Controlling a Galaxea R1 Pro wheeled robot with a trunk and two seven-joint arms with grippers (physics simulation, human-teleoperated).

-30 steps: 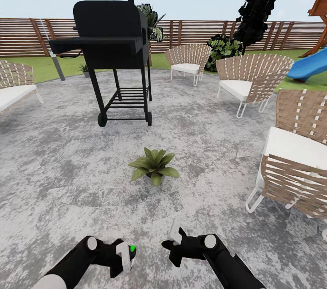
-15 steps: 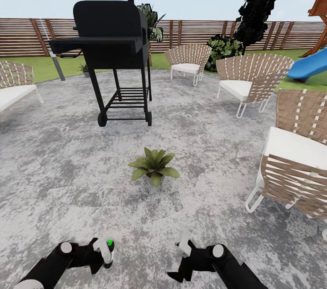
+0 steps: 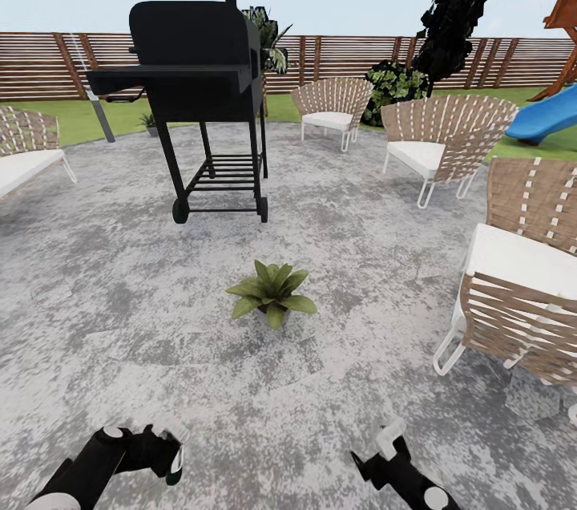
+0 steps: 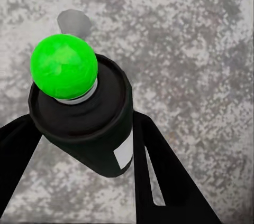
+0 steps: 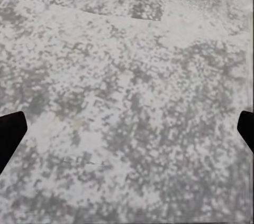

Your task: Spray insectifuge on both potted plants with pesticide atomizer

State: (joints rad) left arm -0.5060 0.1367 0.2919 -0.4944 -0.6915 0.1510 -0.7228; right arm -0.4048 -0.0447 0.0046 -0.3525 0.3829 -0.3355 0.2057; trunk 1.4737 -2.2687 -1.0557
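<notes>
Left wrist view: pesticide atomizer [image 4: 87,123], a dark cylinder with bright green rounded cap and white label patch, is clamped between the black fingers of the left gripper [image 4: 84,150] | right gripper [image 5: 127,129] is spread wide, nothing held, tips cut off | mottled grey patio [image 3: 361,253] | head view: leafy potted plant [image 3: 271,293] ahead | black grill [image 3: 196,85] beyond

A black grill [image 3: 196,85] on a wheeled frame stands on the mottled grey paving. Woven tan chairs with white cushions ring it: one at the far side [image 3: 330,111], one to its right [image 3: 443,139], a nearer one at the right edge [image 3: 525,269], another at the left edge [image 3: 24,149]. A blue slide [image 3: 547,114] lies on the grass before the slatted brown fence [image 3: 353,57]. A dark tree [image 3: 458,1] rises above a leafy bush [image 3: 393,87].
</notes>
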